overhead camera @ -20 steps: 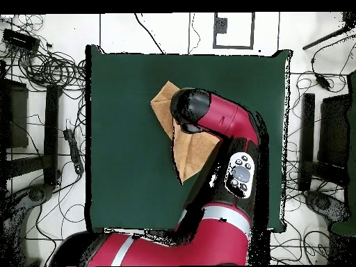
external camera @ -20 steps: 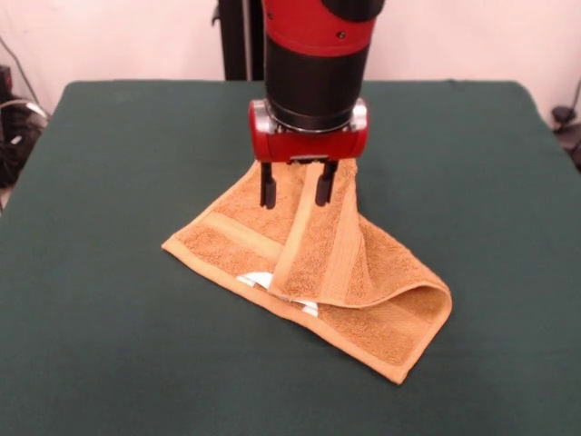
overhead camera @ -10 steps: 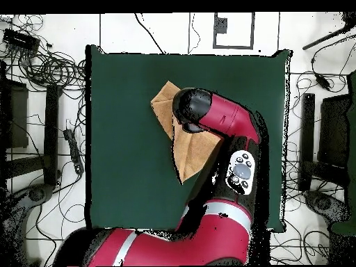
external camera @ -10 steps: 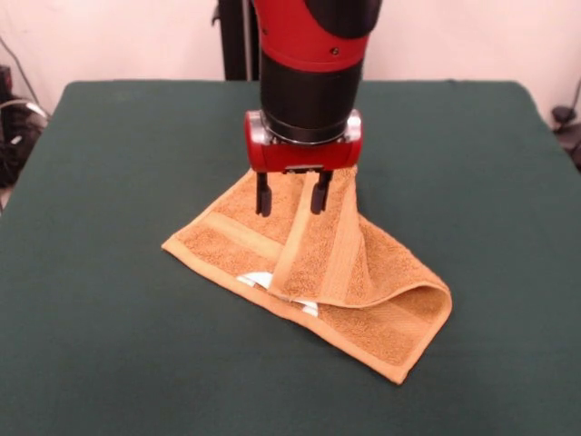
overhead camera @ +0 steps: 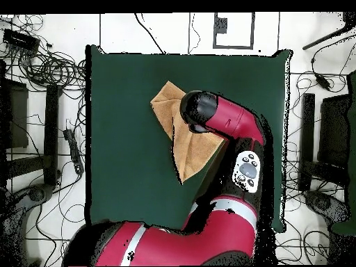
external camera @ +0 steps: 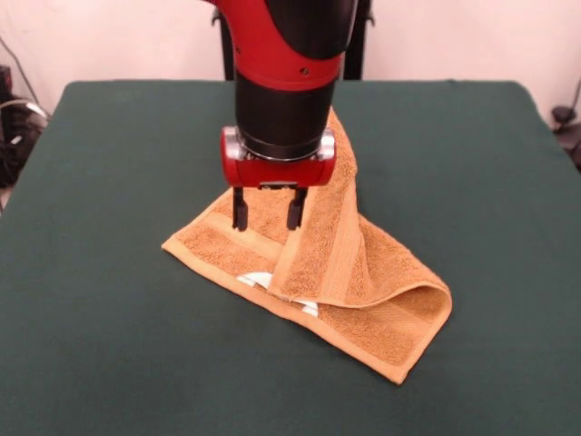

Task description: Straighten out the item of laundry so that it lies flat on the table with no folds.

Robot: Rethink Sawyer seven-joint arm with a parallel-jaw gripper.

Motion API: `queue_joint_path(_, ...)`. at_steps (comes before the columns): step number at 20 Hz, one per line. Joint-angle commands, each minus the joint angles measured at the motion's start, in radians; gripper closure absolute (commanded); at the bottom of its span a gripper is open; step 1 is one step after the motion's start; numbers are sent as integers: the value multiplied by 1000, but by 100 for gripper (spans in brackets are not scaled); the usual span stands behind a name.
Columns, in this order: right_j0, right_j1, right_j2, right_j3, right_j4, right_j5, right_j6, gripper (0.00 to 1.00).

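The item of laundry (external camera: 363,272), an orange-tan towel, lies folded over itself on the green table (external camera: 109,136). One flap with a woven band runs diagonally across it, and a rounded fold sits at its right end. A white label (external camera: 257,280) peeks out at the front edge. My gripper (external camera: 267,218) hangs open just above the towel's left part, with nothing between its fingers (external camera: 240,211). In the overhead view the red arm (overhead camera: 208,118) covers the gripper and part of the towel (overhead camera: 182,146).
The table's edges (overhead camera: 89,139) are well away from the towel on every side. Cables and black equipment (overhead camera: 42,62) lie on the floor around the table. The arm's lower links (overhead camera: 174,243) cross the table's bottom edge in the overhead view.
My gripper has shifted to the left in the front view and come a little lower over the towel. It stays open. The towel has not moved.
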Motion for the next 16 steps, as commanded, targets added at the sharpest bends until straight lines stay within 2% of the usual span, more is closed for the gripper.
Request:
queue_joint_path(1,3,40,62,50,-10,-45,242,0)
queue_joint_path(6,-3,80,81,45,14,-56,263,0)
queue_joint_path(16,-36,72,172,75,68,-56,236,0)
